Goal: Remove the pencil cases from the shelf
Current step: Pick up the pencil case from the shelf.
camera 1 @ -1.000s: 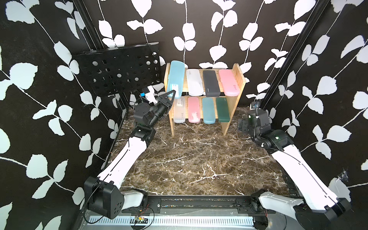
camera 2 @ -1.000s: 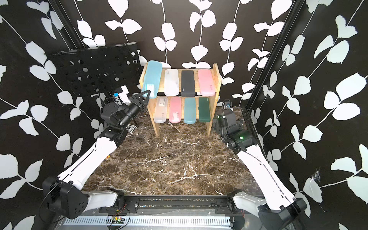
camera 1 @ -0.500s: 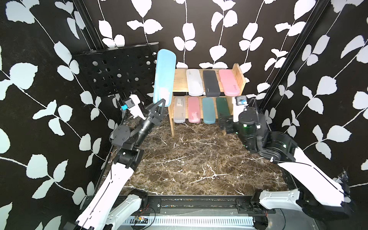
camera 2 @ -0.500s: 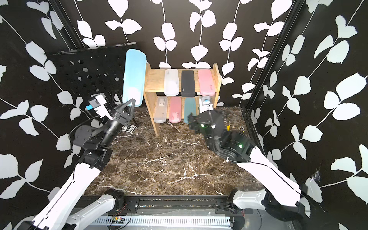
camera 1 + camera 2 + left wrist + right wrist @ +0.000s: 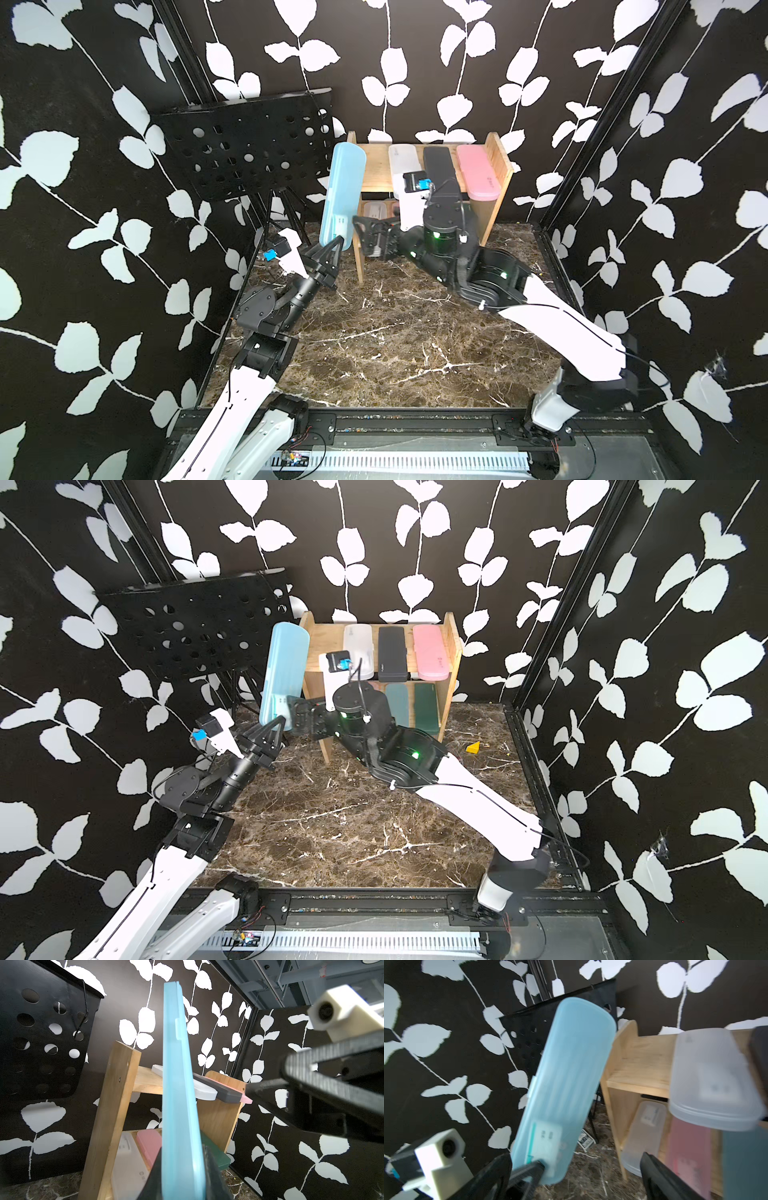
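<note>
Across the whole floor of the cell, brown marble desk. Toward the back left corner, black perforated music stand, tilted, on thin legs. Against the back edge, near the middle, light-wood shelf with two tiers; left slot of the top tier bare wood.

Reaching in from the front left corner, left gripper, clamped on the lower end of a light blue pencil case. Case off the shelf, held nearly upright in the air just in front of the shelf's left side panel, seen edge-on in the left wrist view. Reaching in from the front right corner, right gripper, jaws spread wide, holding nothing, just beside the lower end of that case; touching or not, cannot tell.

On the top tier, left to right: frosted white case, black case, pink case, front ends overhanging the board. On the bottom tier: clear case, second pink case, teal case, dark green case, partly hidden by the right arm in both top views.

By the stand's legs, small patterned card box. Near the right edge, beside the shelf's foot, small yellow scrap.
</note>
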You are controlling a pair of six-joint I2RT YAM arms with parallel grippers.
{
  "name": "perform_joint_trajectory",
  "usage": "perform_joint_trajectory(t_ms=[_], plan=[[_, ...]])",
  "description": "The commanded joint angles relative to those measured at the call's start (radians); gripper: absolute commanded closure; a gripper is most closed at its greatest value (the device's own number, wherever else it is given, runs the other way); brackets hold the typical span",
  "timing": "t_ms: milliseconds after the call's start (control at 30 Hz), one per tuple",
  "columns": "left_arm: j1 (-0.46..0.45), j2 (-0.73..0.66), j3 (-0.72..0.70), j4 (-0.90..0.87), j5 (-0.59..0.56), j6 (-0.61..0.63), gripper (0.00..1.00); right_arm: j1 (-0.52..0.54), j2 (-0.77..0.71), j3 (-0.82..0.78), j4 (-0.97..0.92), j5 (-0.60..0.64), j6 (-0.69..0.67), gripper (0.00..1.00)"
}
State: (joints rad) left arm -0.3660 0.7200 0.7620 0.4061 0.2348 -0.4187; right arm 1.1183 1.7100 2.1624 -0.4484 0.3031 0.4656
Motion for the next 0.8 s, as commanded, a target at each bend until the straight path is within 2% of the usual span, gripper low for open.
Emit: perform_joint_trajectory(t_ms=[0,267,467,767], plan=[[-0.007,-0.039,-0.001,0.044,-0.012,0.035,1.00,-0.003,0.068,0.128,0.059,-0.145,0.091,0.01],[-0.007,-0.070,-0.014,0.040,-0.008,0.045,1.00,-0.050,0.164,0.208,0.096,-0.226,0.208,0.01],[-0.007,-0.087,-0.029,0.038,-0.012,0.047,1.00,-0.054,0.234,0.309,0.053,-0.223,0.213,0.01],[-0.006,-0.097,-0.036,0.019,-0.006,0.050,1.00,-0.055,0.273,0.355,0.012,-0.186,0.208,0.01]])
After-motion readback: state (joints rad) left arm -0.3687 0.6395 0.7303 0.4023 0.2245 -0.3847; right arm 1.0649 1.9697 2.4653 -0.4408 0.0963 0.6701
